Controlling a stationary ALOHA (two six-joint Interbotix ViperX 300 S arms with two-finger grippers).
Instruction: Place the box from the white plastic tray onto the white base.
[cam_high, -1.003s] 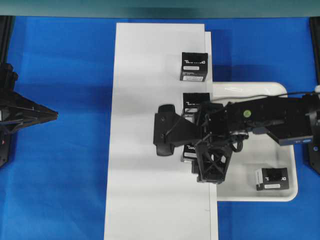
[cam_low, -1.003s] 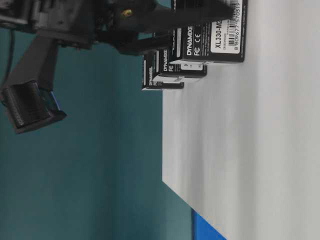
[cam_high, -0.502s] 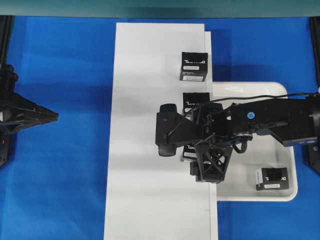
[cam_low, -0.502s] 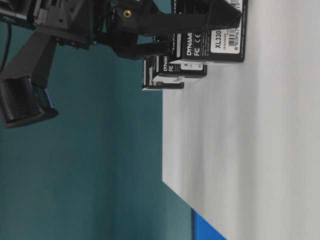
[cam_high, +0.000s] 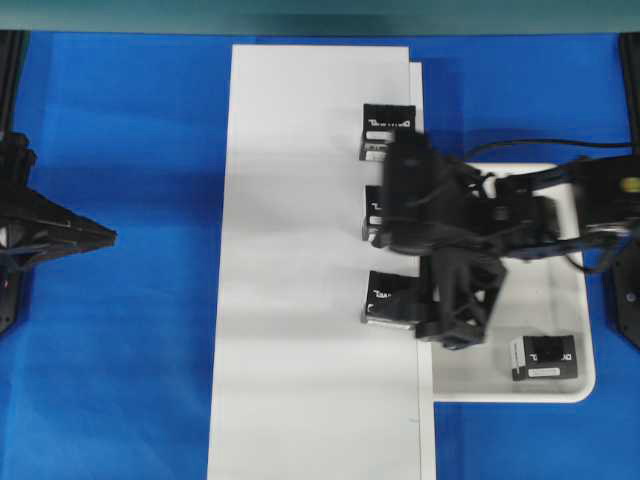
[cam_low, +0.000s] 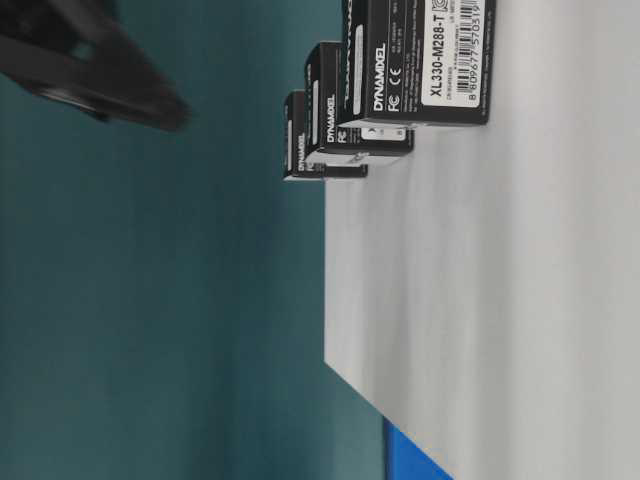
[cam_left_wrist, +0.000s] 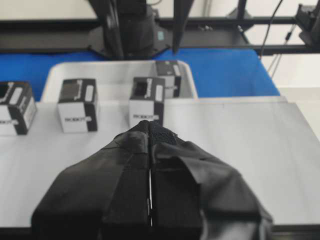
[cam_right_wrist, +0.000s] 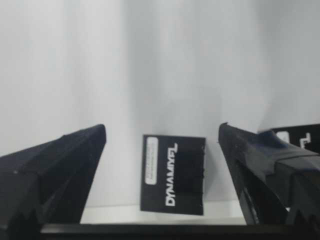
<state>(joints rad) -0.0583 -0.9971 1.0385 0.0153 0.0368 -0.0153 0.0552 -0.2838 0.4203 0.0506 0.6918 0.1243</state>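
White base (cam_right_wrist: 165, 65), box (cam_right_wrist: 173, 173) apart between right gripper's (cam_right_wrist: 162, 150) spread fingers (cam_right_wrist: 60, 165).

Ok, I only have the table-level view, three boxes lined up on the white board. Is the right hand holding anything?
Observer: No. The right hand is open and empty above the placed box, which sits on the white base.
Operator: Anything left in the tray?
Observer: One black box, in the bottom right corner of the white plastic tray as seen from overhead.
Operator: And the left hand?
Observer: The left hand is shut, empty, left of the base.
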